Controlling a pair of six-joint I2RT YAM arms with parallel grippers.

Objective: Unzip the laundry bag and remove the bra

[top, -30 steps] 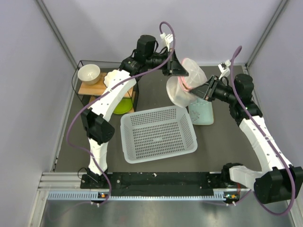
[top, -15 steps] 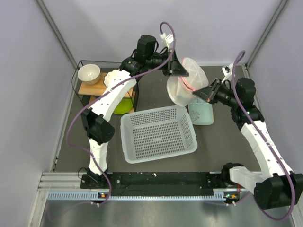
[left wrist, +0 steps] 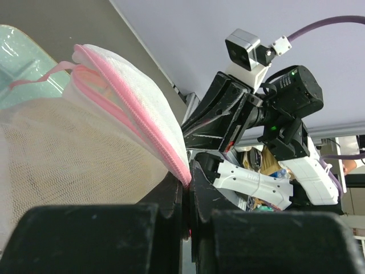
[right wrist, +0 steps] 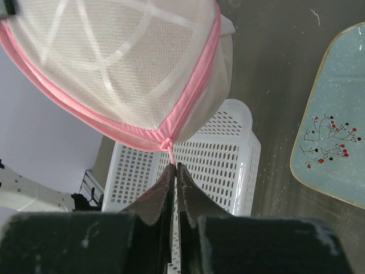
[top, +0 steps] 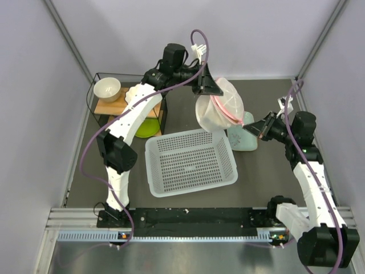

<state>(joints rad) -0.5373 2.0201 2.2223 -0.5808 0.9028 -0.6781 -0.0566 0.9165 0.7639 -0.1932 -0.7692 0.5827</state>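
Above the basket's [top: 188,136] far edge, left end effector [left wrist: 187,181] clamps laundry bag's [top: 215,112] rim, right end effector [right wrist: 174,167] pinches zip pull [right wrist: 169,150].

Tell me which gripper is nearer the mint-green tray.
Right. The right gripper hangs close by the tray, pinching the laundry bag's pink zip pull; the left gripper is farther off, beyond the bag, clamped on its rim.
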